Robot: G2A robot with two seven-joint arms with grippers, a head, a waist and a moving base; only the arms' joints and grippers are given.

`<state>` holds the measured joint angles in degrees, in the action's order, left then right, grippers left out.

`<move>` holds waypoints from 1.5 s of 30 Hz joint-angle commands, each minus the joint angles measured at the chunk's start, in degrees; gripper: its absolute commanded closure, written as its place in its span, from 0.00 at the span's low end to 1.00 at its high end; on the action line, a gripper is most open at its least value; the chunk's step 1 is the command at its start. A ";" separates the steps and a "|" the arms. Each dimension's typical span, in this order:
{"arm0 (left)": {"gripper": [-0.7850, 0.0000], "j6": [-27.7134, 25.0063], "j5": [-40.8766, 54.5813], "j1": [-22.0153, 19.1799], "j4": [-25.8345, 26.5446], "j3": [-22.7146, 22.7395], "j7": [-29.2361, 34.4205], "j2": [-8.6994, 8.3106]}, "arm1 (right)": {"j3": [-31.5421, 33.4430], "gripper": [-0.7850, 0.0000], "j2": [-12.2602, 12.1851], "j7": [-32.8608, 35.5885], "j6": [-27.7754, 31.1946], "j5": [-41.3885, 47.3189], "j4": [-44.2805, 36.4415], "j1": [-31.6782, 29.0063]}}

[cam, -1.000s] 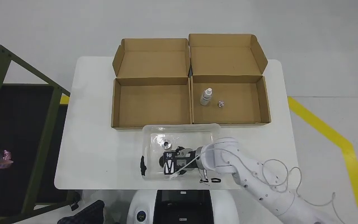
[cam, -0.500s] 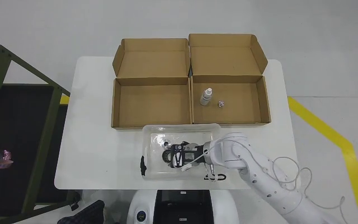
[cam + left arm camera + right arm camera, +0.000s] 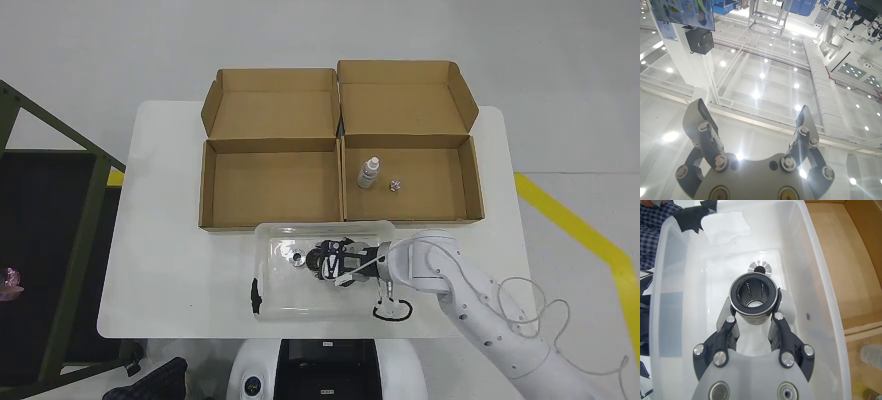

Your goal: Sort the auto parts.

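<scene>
Right now my right claw (image 3: 754,312) is clamped around a linear bearing (image 3: 755,319) inside the clear plastic bin (image 3: 821,275), with a small silver disc (image 3: 767,267) lying on the bin floor just beyond it. Farther off, the right cardboard box (image 3: 440,200) holds a small bottle (image 3: 369,172). My left claw (image 3: 753,117) gapes wide, empty.

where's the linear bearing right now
In the right wrist view the linear bearing is clamped in the right gripper inside the clear plastic bin, close to a small silver disc on the bin floor.
</scene>
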<state>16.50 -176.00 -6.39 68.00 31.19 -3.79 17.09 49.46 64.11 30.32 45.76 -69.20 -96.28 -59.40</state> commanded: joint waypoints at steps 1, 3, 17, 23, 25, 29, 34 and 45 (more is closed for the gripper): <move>0.00 0.00 0.00 0.00 0.00 0.00 0.00 0.00 | -0.15 1.00 0.03 -0.62 0.06 -0.70 0.83 0.20; 0.00 0.00 0.00 0.00 0.00 0.00 0.00 0.00 | -0.34 1.00 0.06 -1.07 0.21 -1.19 1.37 0.28; 0.00 0.00 0.00 0.00 0.00 0.00 0.00 0.00 | -1.10 0.52 0.12 -0.29 0.41 -1.85 1.28 0.44; 0.00 0.00 0.00 0.00 0.00 0.00 0.00 0.00 | -1.89 0.53 0.36 -0.11 0.22 -1.39 1.41 0.77; 0.00 0.00 0.00 0.00 0.00 0.00 0.00 0.00 | -1.93 0.53 0.40 -0.27 0.34 -0.85 1.68 0.87; 0.00 0.00 0.00 0.00 0.00 0.00 0.00 0.00 | -2.04 0.53 0.49 -1.22 1.88 1.37 2.62 1.12; 0.00 0.00 0.00 0.00 0.00 0.00 0.00 0.00 | -2.25 1.00 0.59 -1.84 3.38 3.39 4.09 1.72; 0.00 0.00 0.00 0.00 0.00 0.00 0.00 0.00 | -1.45 1.00 0.53 -3.36 4.69 5.92 4.17 2.61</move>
<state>16.50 -176.00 -6.39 68.00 31.19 -3.79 17.09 47.68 64.73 27.06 50.34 -63.40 -91.78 -56.70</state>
